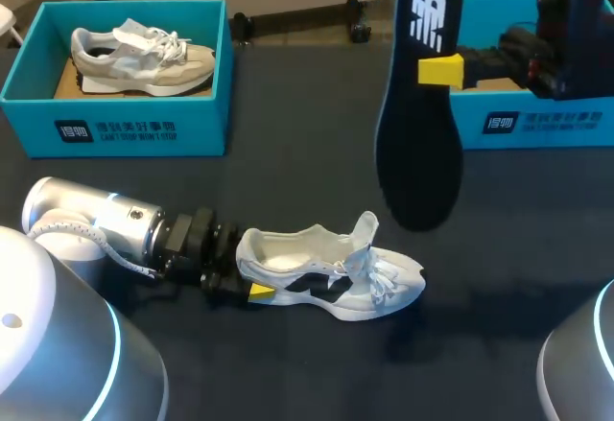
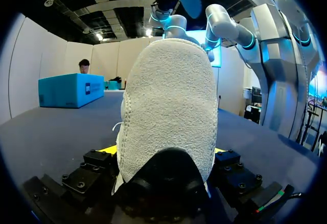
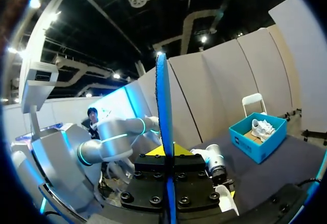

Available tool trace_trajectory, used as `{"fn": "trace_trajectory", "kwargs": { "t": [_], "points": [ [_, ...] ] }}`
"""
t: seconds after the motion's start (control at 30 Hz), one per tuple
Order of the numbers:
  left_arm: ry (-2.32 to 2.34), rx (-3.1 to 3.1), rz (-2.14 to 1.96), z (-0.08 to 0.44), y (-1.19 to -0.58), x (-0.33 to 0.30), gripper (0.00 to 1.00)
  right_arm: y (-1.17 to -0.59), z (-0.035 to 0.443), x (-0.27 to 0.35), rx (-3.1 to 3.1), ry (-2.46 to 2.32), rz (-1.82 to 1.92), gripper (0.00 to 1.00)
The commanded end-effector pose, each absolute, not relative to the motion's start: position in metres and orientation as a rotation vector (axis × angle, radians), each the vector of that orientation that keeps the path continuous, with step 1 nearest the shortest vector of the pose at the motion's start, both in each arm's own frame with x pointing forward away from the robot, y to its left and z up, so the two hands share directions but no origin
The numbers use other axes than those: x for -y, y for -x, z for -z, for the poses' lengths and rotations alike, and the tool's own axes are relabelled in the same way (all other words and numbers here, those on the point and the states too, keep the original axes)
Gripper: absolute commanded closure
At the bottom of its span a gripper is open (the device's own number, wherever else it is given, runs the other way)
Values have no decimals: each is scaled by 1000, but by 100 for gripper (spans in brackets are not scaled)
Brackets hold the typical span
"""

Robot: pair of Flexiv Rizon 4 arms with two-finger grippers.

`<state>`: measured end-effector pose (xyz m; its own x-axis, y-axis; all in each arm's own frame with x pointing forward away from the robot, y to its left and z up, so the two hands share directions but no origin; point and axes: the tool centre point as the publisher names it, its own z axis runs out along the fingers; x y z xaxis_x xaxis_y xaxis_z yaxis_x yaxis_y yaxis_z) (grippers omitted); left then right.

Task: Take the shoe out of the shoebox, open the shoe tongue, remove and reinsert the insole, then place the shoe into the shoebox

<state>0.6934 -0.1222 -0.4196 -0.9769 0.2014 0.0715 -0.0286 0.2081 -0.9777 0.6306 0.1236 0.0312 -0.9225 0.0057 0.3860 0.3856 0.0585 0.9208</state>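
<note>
A white shoe (image 1: 331, 272) stands on its sole on the dark table (image 1: 288, 172), tongue pulled open and its inside bare. My left gripper (image 1: 251, 282) reaches in from the left and grips the heel. In the left wrist view the heel (image 2: 168, 112) fills the gap between the fingers of this gripper (image 2: 166, 152). The black insole (image 1: 419, 105) hangs upright above the table, clamped near its upper end by my right gripper (image 1: 441, 69). The right wrist view shows the insole (image 3: 164, 112) edge-on in the shut right gripper (image 3: 167, 155).
An open blue shoebox (image 1: 144, 128) at the back left holds another light shoe (image 1: 144, 57). A second blue shoebox (image 1: 537, 119) stands at the back right, under my right arm. The first box (image 3: 258, 140) also shows in the right wrist view.
</note>
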Motion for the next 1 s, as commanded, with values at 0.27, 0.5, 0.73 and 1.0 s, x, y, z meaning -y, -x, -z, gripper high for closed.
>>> {"fn": "trace_trajectory", "kwargs": {
  "t": [0.27, 0.5, 0.73, 1.0],
  "points": [
    [165, 2294, -1862, 420, -694, 122, 100, -614, -32, -119, 2073, 410, 1931, 100],
    [165, 2294, -1862, 420, -694, 122, 100, -614, -32, -119, 2073, 410, 1931, 100],
    [207, 2310, -1838, 417, -693, 118, 52, -614, -32, -119, 2073, 410, 1931, 100],
    [200, 2366, -1797, 414, -693, 107, 0, -614, -32, -119, 2073, 410, 1931, 100]
  ]
}}
